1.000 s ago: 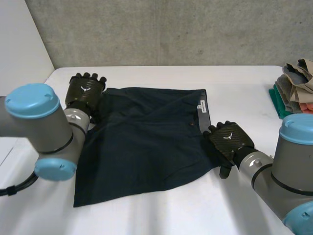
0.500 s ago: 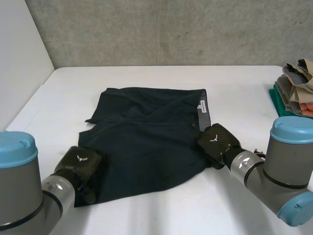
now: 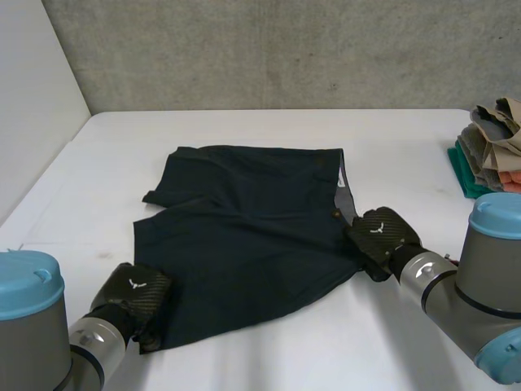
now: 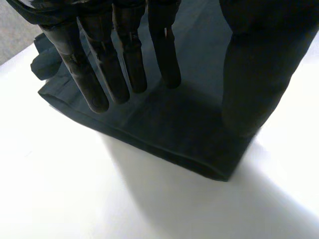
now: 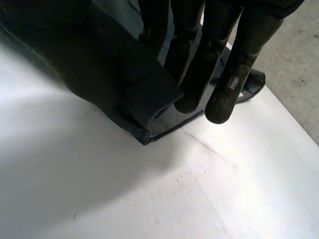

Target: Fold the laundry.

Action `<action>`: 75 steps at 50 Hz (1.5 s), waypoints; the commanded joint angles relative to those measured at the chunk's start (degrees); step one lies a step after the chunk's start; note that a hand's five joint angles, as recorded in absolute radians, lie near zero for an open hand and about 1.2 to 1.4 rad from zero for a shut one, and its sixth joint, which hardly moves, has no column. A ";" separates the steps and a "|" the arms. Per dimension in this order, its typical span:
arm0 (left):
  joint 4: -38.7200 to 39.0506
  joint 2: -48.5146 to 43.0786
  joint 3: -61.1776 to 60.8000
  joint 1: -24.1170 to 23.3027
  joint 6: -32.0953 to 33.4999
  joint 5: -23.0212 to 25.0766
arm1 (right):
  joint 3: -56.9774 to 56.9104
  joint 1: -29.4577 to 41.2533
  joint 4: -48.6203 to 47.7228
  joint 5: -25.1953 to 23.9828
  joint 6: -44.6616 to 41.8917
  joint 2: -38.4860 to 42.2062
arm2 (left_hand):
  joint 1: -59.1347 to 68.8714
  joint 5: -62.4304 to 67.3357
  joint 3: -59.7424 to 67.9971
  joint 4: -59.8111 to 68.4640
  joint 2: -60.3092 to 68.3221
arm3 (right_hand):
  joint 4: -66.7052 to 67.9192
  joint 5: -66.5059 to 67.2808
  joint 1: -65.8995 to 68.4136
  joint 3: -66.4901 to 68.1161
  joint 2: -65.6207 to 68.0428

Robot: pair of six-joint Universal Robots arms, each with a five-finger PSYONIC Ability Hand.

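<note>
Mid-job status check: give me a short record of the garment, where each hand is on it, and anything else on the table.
garment: dark navy shorts, spread flat on the white table, waistband toward the right arm
left hand: at the near leg-hem corner, fingers straight over the cloth, open
right hand: at the waistband's near corner; hold unclear
other: stack of folded clothes at the table's far right edge
</note>
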 commanded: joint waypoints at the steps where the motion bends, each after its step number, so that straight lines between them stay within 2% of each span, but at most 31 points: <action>1: 2.40 -1.83 -0.34 -0.08 0.46 -0.15 | 0.17 -0.81 0.59 1.07 1.73 -1.22 | 6.07 6.71 6.69 6.59 6.67 | 11.97 14.87 25.03 12.11 12.51; 10: 2.31 -1.92 -1.04 -2.01 0.46 -0.24 | 0.61 -0.90 0.77 3.36 1.73 -1.66 | 5.73 6.37 6.35 6.25 6.33 | 11.97 14.87 25.03 12.11 12.51; 18: 1.79 -0.61 -1.39 -2.63 -0.33 -0.32 | 0.79 -0.90 0.94 3.27 1.73 -1.66 | 0.18 0.83 0.81 0.71 0.78 | 11.97 14.87 25.03 12.11 12.51; 34: 2.05 -2.27 -1.92 -3.60 -0.68 -0.15 | 1.14 -0.90 0.86 3.10 1.73 -1.66 | 0.85 1.49 1.47 1.37 1.45 | 11.97 14.87 25.03 12.11 12.51; 37: 2.40 -2.98 -1.75 -3.42 -0.68 -0.24 | 1.23 -0.90 0.86 3.10 1.73 -1.66 | 10.90 11.55 11.53 11.42 11.50 | 11.97 14.87 25.03 12.11 12.51; 38: 2.66 -2.98 -1.66 -3.42 -0.68 -0.24 | 1.23 -0.90 0.86 3.10 1.73 -1.66 | 16.44 17.08 17.06 16.96 17.04 | 11.97 14.87 25.03 12.11 12.51; 39: 3.62 -2.98 -1.74 -3.51 -0.68 -0.24 | 1.23 -0.90 0.86 3.18 1.73 -1.66 | 29.65 30.29 30.27 30.17 30.25 | 11.97 14.87 25.03 12.11 12.51; 42: 6.34 -2.98 -1.83 -3.60 -0.07 -0.24 | 1.23 -0.90 0.86 3.27 1.73 -1.75 | 44.53 45.17 45.15 45.05 45.13 | 11.97 14.87 25.03 12.11 12.51; 53: 6.80 -6.06 -0.69 -3.42 0.38 -0.59 | 2.63 -0.99 2.34 3.36 1.12 -5.88 | 44.56 45.21 45.19 45.09 45.16 | 11.97 14.87 25.03 12.11 12.51; 57: 1.62 -1.50 -0.78 -3.68 0.90 -0.41 | 3.16 -1.25 9.89 3.01 -0.28 -9.56 | 44.56 45.21 45.19 45.09 45.16 | 11.97 14.87 25.03 12.11 12.51; 59: -4.87 1.41 -0.69 -4.12 2.39 0.03 | 3.16 -1.69 14.28 2.75 -1.51 -11.23 | 44.56 45.21 45.19 45.09 45.16 | 11.97 14.87 25.03 12.11 12.51; 61: -9.97 2.99 -0.78 -4.30 3.97 0.38 | 3.25 -2.83 21.84 2.39 -5.02 -13.96 | 44.56 45.21 45.19 45.09 45.16 | 11.97 14.87 25.03 12.11 12.51; 62: -14.87 4.30 -0.69 -4.65 5.46 0.55 | 3.34 -3.27 24.47 2.31 -6.69 -14.93 | 44.56 45.21 45.19 45.09 45.16 | 11.97 14.87 25.03 12.11 12.51; 63: -17.18 4.93 -0.69 -4.91 6.08 0.73 | 3.86 -4.32 29.63 2.31 -10.79 -16.76 | 44.56 45.21 45.19 45.09 45.16 | 11.97 14.87 25.03 12.11 12.51; 66: -24.81 7.99 -0.43 -7.01 7.49 2.22 | 5.62 -6.34 37.13 2.39 -17.84 -19.23 | 44.56 45.21 45.19 45.09 45.16 | 11.97 14.87 25.03 12.11 12.51; 67: -25.80 8.79 -0.25 -7.72 7.84 2.66 | 6.67 -8.18 40.98 2.48 -21.87 -20.46 | 44.56 45.21 45.19 45.09 45.16 | 11.97 14.87 25.03 12.11 12.51; 70: -26.43 10.38 1.50 -8.35 8.02 3.45 | 7.03 -10.56 43.57 1.87 -26.20 -21.26 | 44.56 45.21 45.19 45.09 45.16 | 11.97 14.87 25.03 12.11 12.51; 75: -20.99 9.07 6.95 -4.83 7.93 3.54 | 5.28 -12.24 36.13 -0.86 -21.75 -21.00 | 44.56 45.21 45.19 45.09 45.16 | 11.97 14.87 25.03 12.11 12.51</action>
